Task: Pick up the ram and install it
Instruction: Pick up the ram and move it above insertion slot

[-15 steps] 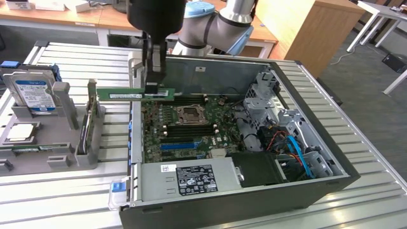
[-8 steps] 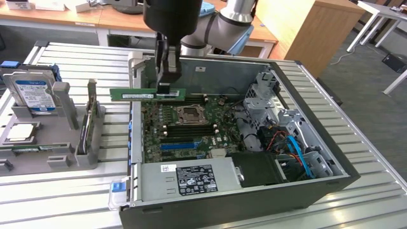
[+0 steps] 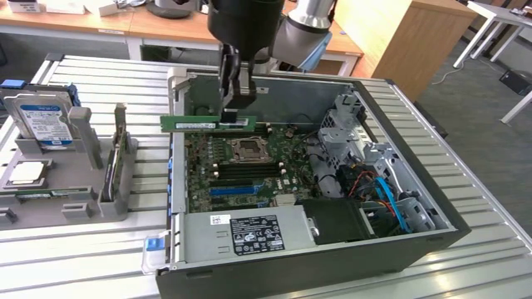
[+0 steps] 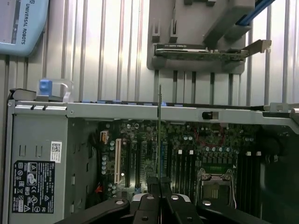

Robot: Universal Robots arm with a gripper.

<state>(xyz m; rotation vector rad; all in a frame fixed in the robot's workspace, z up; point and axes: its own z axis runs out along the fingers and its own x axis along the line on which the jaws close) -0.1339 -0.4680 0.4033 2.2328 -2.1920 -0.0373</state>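
Observation:
The ram (image 3: 198,123) is a long green stick held level above the back left part of the open computer case (image 3: 415,249). My gripper (image 3: 233,116) hangs straight down from the arm and is shut on the stick near its end on the exterior view's right. In the wrist view the ram (image 4: 159,130) shows edge-on as a thin line running out from between my gripper's (image 4: 159,185) black fingers, over the motherboard (image 4: 140,154). Black memory slots (image 3: 249,168) lie below the CPU socket (image 3: 248,149) on the motherboard (image 3: 287,159).
A grey fixture (image 3: 83,205) at the exterior view's left holds a hard drive (image 3: 43,123) and an upright card (image 3: 119,146). The power supply (image 3: 249,233) fills the case's near end, with cables and a drive cage (image 3: 378,180) on the right.

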